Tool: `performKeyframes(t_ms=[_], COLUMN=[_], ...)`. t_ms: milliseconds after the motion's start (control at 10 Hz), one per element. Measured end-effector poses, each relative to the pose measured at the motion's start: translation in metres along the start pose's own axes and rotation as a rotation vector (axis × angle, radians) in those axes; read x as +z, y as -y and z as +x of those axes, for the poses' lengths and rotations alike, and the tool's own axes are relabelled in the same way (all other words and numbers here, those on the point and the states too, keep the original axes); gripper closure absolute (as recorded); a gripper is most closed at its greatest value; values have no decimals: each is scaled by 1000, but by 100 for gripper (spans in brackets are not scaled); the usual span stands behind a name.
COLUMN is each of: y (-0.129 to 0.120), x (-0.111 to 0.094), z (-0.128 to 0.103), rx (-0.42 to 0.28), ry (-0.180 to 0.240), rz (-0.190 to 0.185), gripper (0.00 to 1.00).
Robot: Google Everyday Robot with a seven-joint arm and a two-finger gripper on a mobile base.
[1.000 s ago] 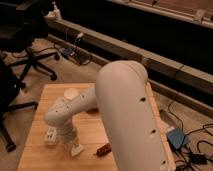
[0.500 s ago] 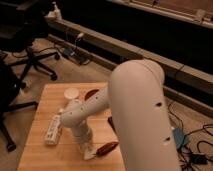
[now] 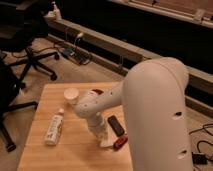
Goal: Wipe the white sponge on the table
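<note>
The robot's thick white arm (image 3: 155, 110) comes in from the right and bends down over the middle of the pale wooden bench (image 3: 47, 156). At its end the claw (image 3: 102, 134) points downward, low over the planks, right of centre. The claw is closed. A small white pad, the white sponge (image 3: 106, 143), lies at the claw's tip, directly beneath it and a touch to its right, moving along with the claw. Sponge and claw look to be in contact, but it cannot be told whether the sponge is pinched or only pressed under the tip.

Just right of the claw lies a flat black oblong object (image 3: 116, 125), set at an angle. Below it, beside the sponge near the bench's right edge, sits a small red-handled item (image 3: 120, 143); what it is cannot be made out. To the left of the claw, well apart from the sponge, a white labelled bottle (image 3: 54, 129) lies on its side. A white round cup (image 3: 71, 95) stands upright further back, close to the arm's elbow.

Beyond the bench, on the floor at the left, stands a dark office chair (image 3: 30, 55).
</note>
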Motion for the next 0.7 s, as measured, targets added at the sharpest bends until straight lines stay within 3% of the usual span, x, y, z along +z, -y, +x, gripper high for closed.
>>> performKeyframes(t_ms=[700], y=[-14], x=[4], z=[-82], rx=[8], ry=[36], rz=[-18], gripper=[100])
